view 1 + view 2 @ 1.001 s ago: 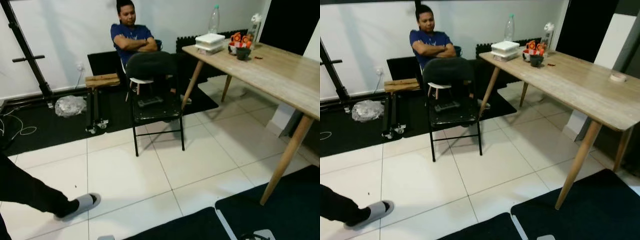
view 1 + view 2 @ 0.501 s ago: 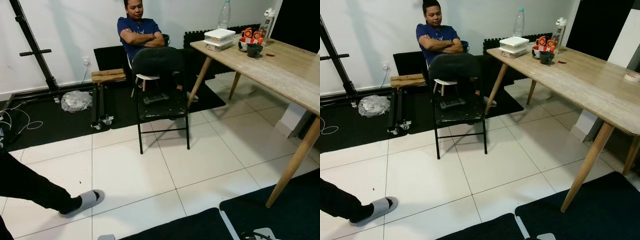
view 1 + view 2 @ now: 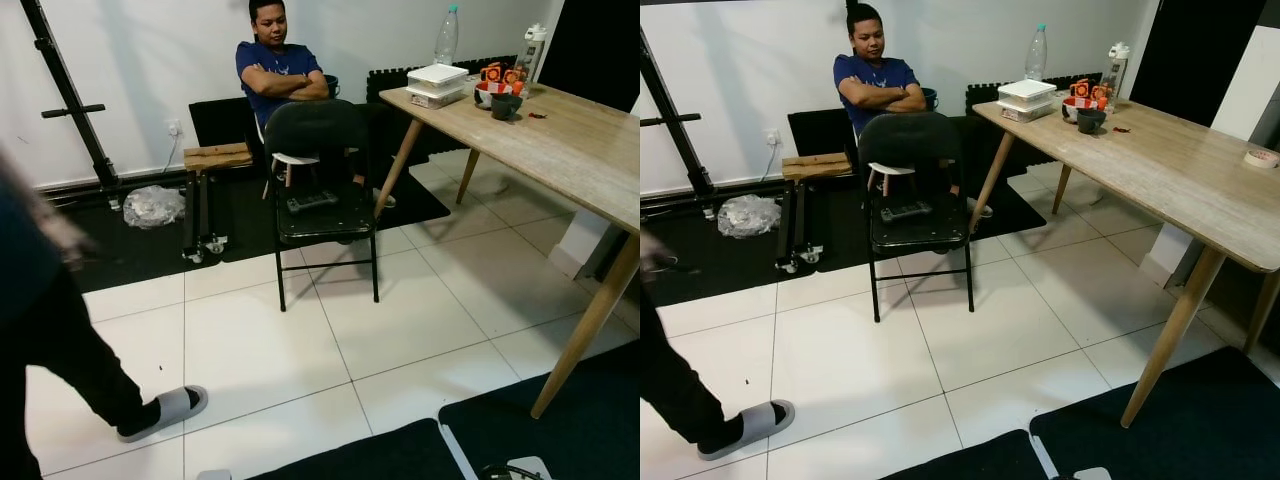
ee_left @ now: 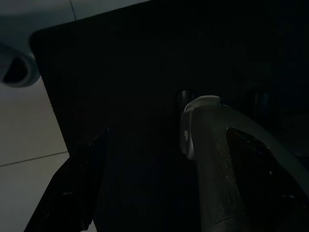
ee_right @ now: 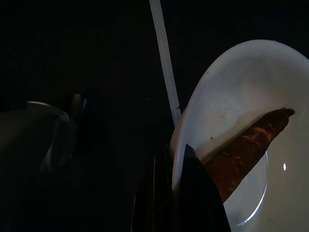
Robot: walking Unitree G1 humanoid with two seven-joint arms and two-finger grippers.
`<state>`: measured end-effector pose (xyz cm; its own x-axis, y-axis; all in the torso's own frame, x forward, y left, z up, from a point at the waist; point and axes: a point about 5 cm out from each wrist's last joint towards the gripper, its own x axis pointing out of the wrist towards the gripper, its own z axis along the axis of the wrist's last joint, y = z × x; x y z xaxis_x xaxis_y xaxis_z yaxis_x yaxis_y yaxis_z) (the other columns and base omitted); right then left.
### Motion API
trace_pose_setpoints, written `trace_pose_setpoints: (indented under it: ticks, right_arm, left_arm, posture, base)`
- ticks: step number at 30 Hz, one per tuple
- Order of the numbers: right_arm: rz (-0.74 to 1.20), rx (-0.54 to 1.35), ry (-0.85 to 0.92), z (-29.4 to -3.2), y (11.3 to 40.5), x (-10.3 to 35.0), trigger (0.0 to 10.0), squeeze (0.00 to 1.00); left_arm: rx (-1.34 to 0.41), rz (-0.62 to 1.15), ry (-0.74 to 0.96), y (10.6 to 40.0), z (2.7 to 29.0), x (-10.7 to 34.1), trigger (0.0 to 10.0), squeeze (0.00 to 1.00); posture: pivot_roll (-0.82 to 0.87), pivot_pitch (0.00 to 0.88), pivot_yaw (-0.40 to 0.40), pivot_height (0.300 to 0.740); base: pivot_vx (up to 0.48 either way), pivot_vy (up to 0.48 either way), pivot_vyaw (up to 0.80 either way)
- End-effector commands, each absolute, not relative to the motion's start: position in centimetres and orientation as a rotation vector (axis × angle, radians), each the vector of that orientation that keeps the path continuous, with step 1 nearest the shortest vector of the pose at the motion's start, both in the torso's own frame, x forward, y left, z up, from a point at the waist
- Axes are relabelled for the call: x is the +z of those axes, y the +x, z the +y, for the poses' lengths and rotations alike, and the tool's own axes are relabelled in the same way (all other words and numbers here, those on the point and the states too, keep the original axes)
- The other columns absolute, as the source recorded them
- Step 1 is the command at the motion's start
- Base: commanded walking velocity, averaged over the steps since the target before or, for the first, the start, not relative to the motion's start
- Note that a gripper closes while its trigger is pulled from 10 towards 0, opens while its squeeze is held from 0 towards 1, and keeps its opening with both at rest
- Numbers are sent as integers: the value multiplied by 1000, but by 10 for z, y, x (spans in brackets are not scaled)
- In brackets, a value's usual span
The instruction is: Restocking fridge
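Low over a dark mat, the right gripper (image 5: 176, 193) pinches the rim of a white bowl holding a reddish sweet potato; the left gripper (image 4: 159, 193) hangs spread, holding nothing.

A person (image 3: 40, 330) standing at the left edge is blurred and cut off above the waist. The table (image 3: 1160, 170) runs off the right edge. In the dark left wrist view, little can be made out. The bowl (image 5: 251, 121) is cut off by the right wrist view's edge.
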<state>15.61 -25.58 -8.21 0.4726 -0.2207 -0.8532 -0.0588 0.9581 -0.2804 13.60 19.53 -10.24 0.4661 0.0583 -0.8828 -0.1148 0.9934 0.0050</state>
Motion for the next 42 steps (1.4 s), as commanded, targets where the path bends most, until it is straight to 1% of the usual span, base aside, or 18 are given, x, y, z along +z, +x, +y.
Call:
trace_pose_setpoints:
  ticks: [1, 10, 31, 42]
  right_arm:
    - [1088, -107, -275, -255, 154, -83, 10000, 0]
    - [1095, -112, -287, -257, 154, -83, 10000, 0]
    - [1090, -115, -270, -255, 156, -82, 10000, 0]
    - [1096, -131, -288, -258, 154, -83, 10000, 0]
  left_arm:
    - [99, 1091, -51, 132, 196, -103, 10000, 0]
    - [97, 1085, -52, 134, 196, -103, 10000, 0]
    - [91, 1080, -47, 136, 194, -102, 10000, 0]
    - [82, 1069, 13, 138, 196, -102, 10000, 0]
  posture:
    - [-53, 0, 1, 740]
    - [-52, 0, 1, 740]
    - [-53, 0, 2, 740]
    - [-54, 0, 6, 740]
  base:
    - [0, 0, 0]
    - [0, 0, -53]
    - [0, 0, -789]
    - [0, 0, -800]
